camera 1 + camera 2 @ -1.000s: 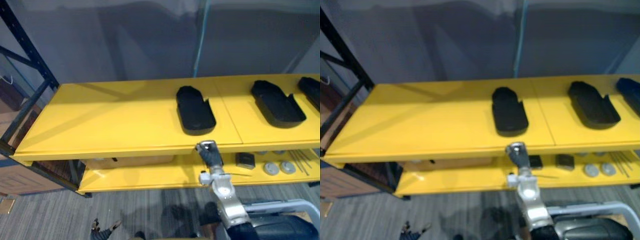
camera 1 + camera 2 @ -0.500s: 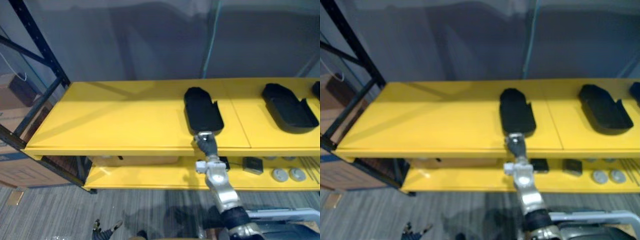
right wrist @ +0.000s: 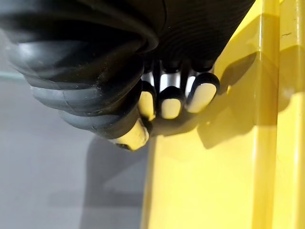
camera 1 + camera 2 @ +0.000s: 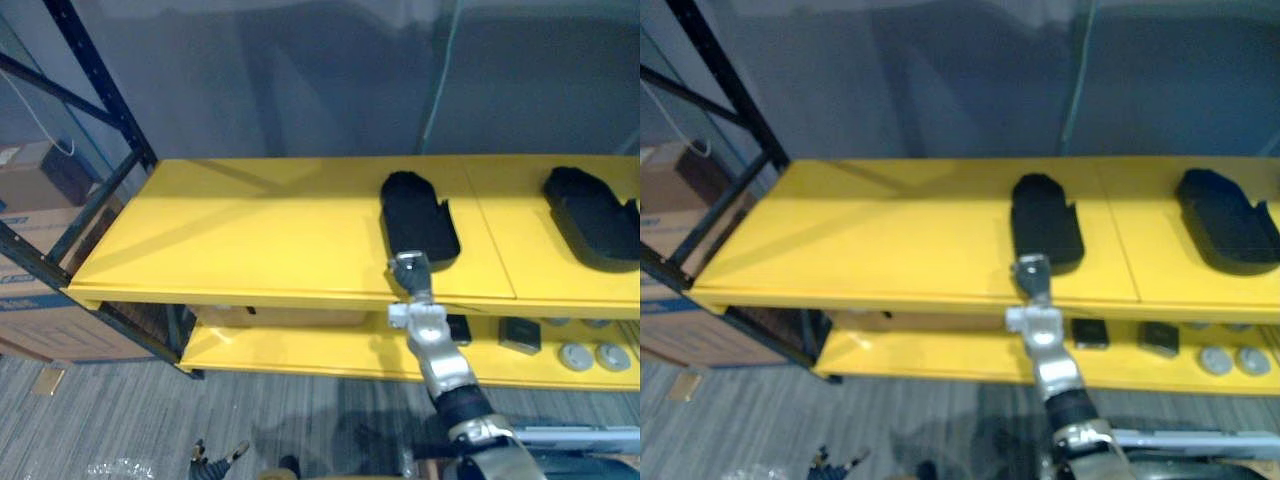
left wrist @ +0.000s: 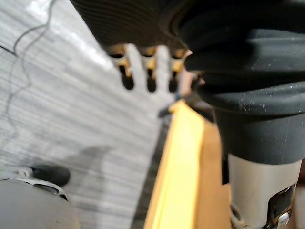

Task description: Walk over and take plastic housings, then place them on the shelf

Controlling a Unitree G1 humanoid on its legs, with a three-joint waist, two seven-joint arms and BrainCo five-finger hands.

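Black plastic housing [image 4: 418, 220] lies lengthwise just beyond the right hand [image 4: 412, 272] at mid-frame, whose closed fingers [image 3: 170, 102] hold nothing.

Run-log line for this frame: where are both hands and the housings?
right hand at top shelf front edge, by nearest housing, contact unclear | second housing further right | left hand open, empty
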